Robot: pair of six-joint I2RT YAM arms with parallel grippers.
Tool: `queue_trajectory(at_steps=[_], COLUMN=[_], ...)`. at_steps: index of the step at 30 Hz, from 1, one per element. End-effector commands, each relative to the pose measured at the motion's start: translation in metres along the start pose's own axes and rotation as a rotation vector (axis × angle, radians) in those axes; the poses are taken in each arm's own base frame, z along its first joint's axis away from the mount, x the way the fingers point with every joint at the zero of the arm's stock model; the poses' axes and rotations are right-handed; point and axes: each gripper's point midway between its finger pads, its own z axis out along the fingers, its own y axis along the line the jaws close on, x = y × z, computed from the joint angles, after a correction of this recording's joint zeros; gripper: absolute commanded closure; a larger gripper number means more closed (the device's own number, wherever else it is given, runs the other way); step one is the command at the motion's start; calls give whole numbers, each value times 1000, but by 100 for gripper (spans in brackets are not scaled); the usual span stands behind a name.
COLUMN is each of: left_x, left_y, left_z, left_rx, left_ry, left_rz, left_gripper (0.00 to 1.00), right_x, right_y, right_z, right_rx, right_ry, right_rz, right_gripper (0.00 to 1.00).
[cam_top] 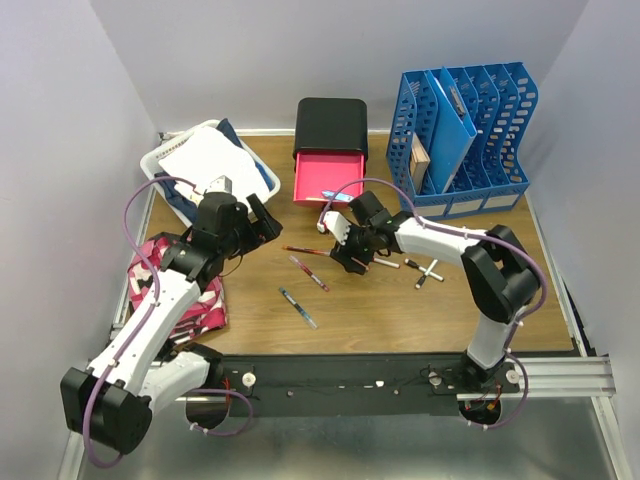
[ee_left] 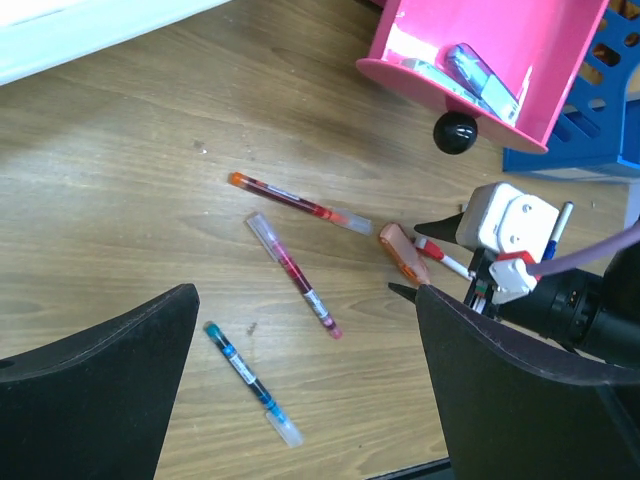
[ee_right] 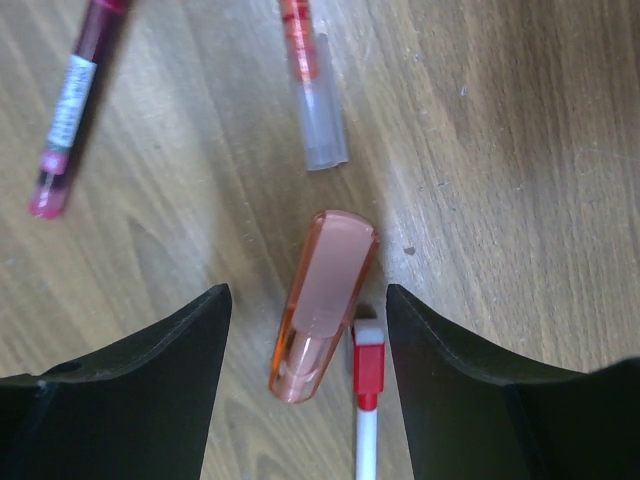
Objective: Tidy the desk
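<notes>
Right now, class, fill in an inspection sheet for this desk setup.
Surface: brown wood desk, no spills seen.
Job's things: three pens and an orange highlighter loose mid-desk.
Clutter: basket of papers and pink cloth left; open red drawer, blue file rack behind.
Grippers: left gripper open above pens; right gripper open, highlighter between its fingers.
Cables: purple cable looped along each arm.
Surroundings: plain grey walls.

Pen labels [ee_right: 70, 95] blurred — nothing legible.
</notes>
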Motion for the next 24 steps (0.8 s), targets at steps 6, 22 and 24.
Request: queue_trajectory(at_steps=[6, 22, 24], left_x=[-12, -9, -6], left_y=[3, -6, -10], left_z=[-8, -3, -3], left_rx=[12, 120, 151], left_ry=[-70, -75, -58], left_rz=[29, 17, 17], left_gripper=[1, 1, 1], right_x=[2, 10, 7], right_y=[-12, 29, 34], right_z=[20, 21, 15], right_rx=[59, -108, -137], right_ry=[50, 67, 68], right_rz=[37, 93, 91], right_gripper=[32, 87, 96])
